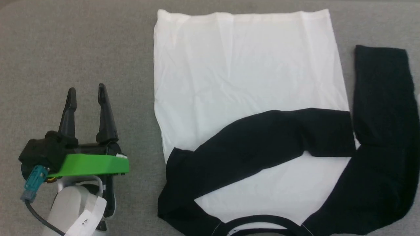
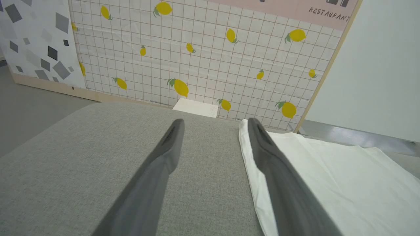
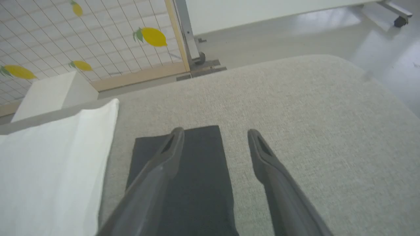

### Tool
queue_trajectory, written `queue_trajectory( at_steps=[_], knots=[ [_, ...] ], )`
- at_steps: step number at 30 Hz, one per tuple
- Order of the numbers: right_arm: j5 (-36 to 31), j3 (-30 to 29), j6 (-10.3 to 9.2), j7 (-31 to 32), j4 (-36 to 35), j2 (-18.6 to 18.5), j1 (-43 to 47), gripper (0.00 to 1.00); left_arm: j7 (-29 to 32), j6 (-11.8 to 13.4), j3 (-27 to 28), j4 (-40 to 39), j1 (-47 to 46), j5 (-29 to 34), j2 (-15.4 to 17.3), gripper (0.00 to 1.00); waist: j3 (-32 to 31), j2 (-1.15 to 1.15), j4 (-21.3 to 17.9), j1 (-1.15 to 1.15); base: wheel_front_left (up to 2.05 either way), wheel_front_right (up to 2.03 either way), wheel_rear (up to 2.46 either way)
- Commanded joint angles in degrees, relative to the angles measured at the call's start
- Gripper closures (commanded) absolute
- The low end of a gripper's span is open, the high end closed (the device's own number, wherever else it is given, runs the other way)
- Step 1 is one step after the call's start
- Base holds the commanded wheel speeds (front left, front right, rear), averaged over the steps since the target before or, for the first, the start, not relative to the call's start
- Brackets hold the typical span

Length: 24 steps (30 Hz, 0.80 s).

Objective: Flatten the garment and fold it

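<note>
The garment (image 1: 242, 65) lies flat on the grey cushion with its white body spread out, hem at the far side and black neckband (image 1: 262, 221) at the near edge. One black sleeve (image 1: 262, 141) is folded across the white body. The other black sleeve (image 1: 382, 98) stretches out to the right. No chest print shows. My left gripper (image 1: 87, 93) is open and empty, over bare cushion left of the garment's edge (image 2: 249, 164). My right gripper (image 3: 215, 132) is open and empty above the end of the outstretched black sleeve (image 3: 193, 183), beside the white body (image 3: 49, 170).
The grey cushion (image 1: 72, 42) has bare fabric left of the garment and at the far right (image 3: 311, 131). Beyond its far edge stand a lemon-patterned panel (image 2: 203, 55), a small white box (image 2: 196, 107) and a glossy floor (image 3: 295, 29).
</note>
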Motion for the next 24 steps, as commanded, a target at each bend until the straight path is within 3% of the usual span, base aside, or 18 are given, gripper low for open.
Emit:
queue_trajectory(
  at_steps=[1, 6, 19, 20, 21, 23, 24],
  knots=[
    [-1.09, -1.20, -0.09, 0.94, 1.65, -0.61, -2.06, 0.00, -0.27, -0.68, 0.49, -0.17, -0.86, 0.75, -0.69, 0.00, 4.25, 0.42, 2.52, 0.00, 0.00, 0.00, 0.00],
    [-5.79, -6.30, -0.09, 5.88, 7.00, -1.12, -6.87, 0.00, -0.27, -2.34, 1.95, -0.24, -1.45, 2.53, -3.19, 0.00, 6.36, 0.42, 4.05, 0.00, 0.00, 0.00, 0.00],
    [-12.75, -10.54, -0.09, 15.53, 8.10, -1.05, -12.64, 0.00, -0.27, -5.63, 4.93, -0.93, -2.03, 5.49, -6.55, 0.00, 10.10, 0.42, 5.47, 0.00, 0.00, 0.00, 0.00],
    [-13.08, -10.83, -0.09, 17.15, 8.35, -0.92, -12.62, 0.04, -0.27, -5.84, 5.06, -0.94, -1.99, 5.71, -6.69, 0.00, 10.23, 0.42, 5.47, 0.00, 0.00, 0.00, 0.00],
    [-13.24, -11.16, -0.09, 18.52, 8.49, -0.81, -12.56, 0.31, -0.27, -5.98, 5.14, -0.97, -1.97, 5.89, -6.82, 0.00, 10.33, 0.42, 5.47, 0.00, 0.00, 0.00, 0.00],
    [-13.62, -11.96, -0.09, 21.08, 8.31, -0.44, -12.11, 1.00, -0.27, -6.28, 5.26, -0.93, -1.90, 6.26, -7.09, 0.00, 10.38, 0.42, 5.43, 0.00, 0.00, 0.00, 0.00],
    [-13.79, -12.12, -0.09, 21.97, 7.86, -0.15, -11.73, 1.00, -0.27, -6.43, 5.35, -0.86, -1.83, 6.44, -7.23, 0.00, 10.32, 0.42, 5.35, 0.00, 0.00, 0.00, 0.00]
  ],
)
